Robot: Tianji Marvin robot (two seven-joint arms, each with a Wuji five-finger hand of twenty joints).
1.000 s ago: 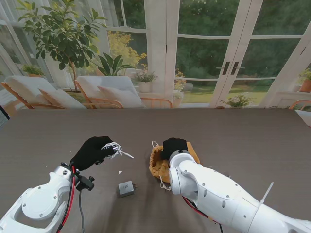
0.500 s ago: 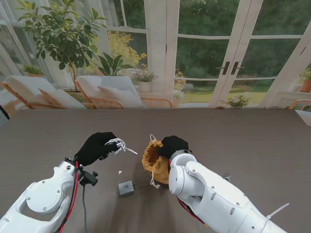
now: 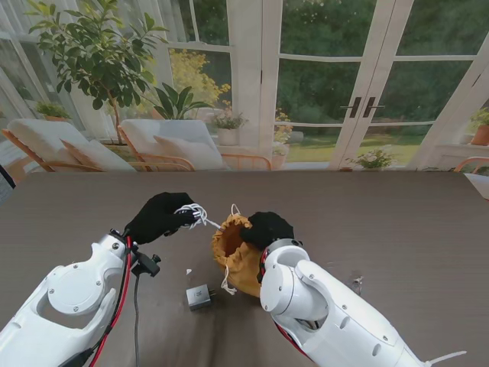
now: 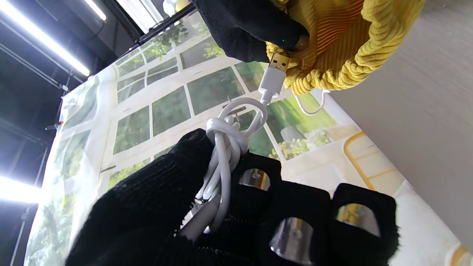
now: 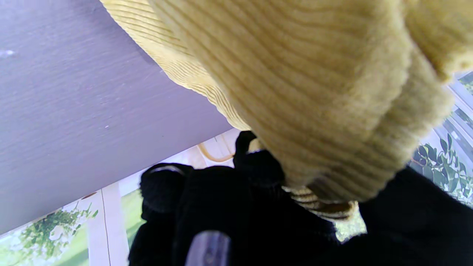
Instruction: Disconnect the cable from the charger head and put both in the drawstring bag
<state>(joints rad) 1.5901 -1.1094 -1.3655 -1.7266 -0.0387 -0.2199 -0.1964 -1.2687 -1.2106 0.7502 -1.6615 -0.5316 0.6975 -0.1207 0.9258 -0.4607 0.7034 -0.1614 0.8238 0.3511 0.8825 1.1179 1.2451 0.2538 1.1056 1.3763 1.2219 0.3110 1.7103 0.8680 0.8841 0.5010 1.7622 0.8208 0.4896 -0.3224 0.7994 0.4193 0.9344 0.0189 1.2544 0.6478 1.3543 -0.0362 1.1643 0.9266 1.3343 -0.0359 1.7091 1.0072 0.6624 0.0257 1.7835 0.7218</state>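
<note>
No writing or brand mark could be read on anything; the charger head (image 3: 199, 296) showed only a faint, illegible marking on its top face.

The left hand (image 3: 158, 216) had its fingers (image 4: 292, 221) closed around the bundled white cable (image 3: 195, 213), the coil pinched between thumb and index. The cable's USB plug (image 4: 278, 63) stuck out beyond the fingertips and reached the rim of the yellow corduroy bag (image 3: 234, 252), touching or nearly touching its gathered edge. The right hand (image 3: 266, 227) gripped that bag by its rim, fingers (image 5: 258, 166) folded over the fabric, holding the mouth open toward the left hand. A white drawstring (image 3: 226, 286) hung from the bag on the side nearer to me.

The charger head lay flat on the desk (image 3: 397, 222), unplugged, nearer to me than both sets of fingers and just beside the bag's lower edge, apart from both hands. A small white fleck (image 3: 189, 271) lay between it and the left fingers.

Beyond the fingertips the desk ran bare to its far edge; to the right of the bag a wide stretch lay open.
</note>
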